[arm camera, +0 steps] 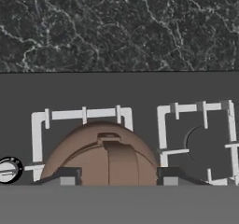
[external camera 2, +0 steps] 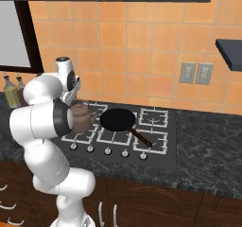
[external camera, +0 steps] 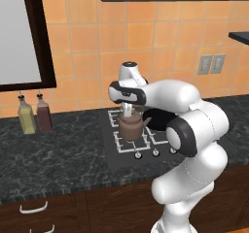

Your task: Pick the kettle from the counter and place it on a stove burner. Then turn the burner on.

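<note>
A: Where do we find the kettle [external camera: 132,126] at this moment?

B: We see it sitting on the front left burner grate [arm camera: 80,117] of the stove [external camera: 141,152], a little left of centre in the left base view. In the right base view the kettle [external camera 2: 83,116] sits at middle left, partly behind the arm's dark joint, with the black frying pan [external camera 2: 118,120] just to its right on the neighbouring burner.

A: And the gripper [external camera: 127,112]?

B: It hangs straight above the kettle. In the hand view the kettle [arm camera: 103,157] fills the lower centre, its arched handle [arm camera: 120,159] running down the middle, and the two dark fingertips [arm camera: 65,175] stand at either side of the brown body, clear of the handle. We read the fingers as spread apart with nothing clamped between them.

A: Does the kettle touch the pan?

B: We see the spout pointing toward the pan in the left base view, but we cannot tell whether they meet.

A: What else is around?

B: The dark marbled counter [external camera: 58,157] runs left of the stove, and two bottles [external camera: 35,114] stand at its back edge in the middle left of the left base view. The white knobs [external camera 2: 108,151] line the stove's front edge
</note>
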